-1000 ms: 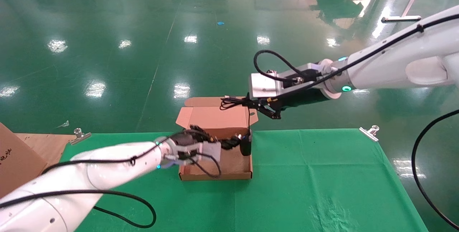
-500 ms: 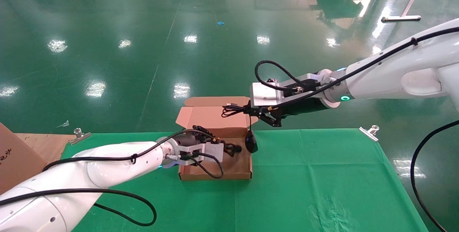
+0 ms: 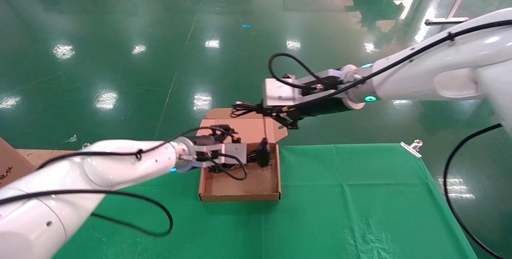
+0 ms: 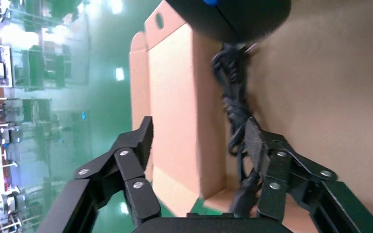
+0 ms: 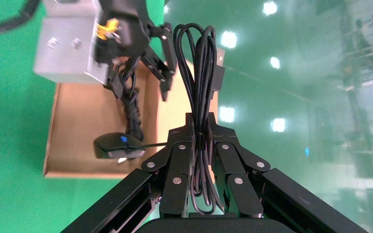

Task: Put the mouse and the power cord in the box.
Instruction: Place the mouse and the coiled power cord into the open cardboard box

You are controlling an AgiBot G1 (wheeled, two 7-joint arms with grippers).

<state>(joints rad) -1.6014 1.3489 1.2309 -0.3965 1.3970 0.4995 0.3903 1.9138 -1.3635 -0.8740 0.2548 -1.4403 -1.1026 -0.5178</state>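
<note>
The box lies open on the green cloth, its lid folded back. My right gripper hovers above the lid, shut on the mouse's bundled thin cable. The mouse hangs from that cable over the box's far right part. My left gripper is open at the box's back left corner. The power cord lies on the box floor along the back wall, against one left finger. The right wrist view shows the power cord under the left gripper.
The green cloth covers the table, held by metal clips at its far edge. The box sits right at that far edge. A brown cardboard piece lies at the far left. Shiny green floor lies beyond.
My right arm has swung left and slightly up, carrying the hanging mouse from the box's right wall to over its inside. My left gripper has risen slightly and opened wider.
</note>
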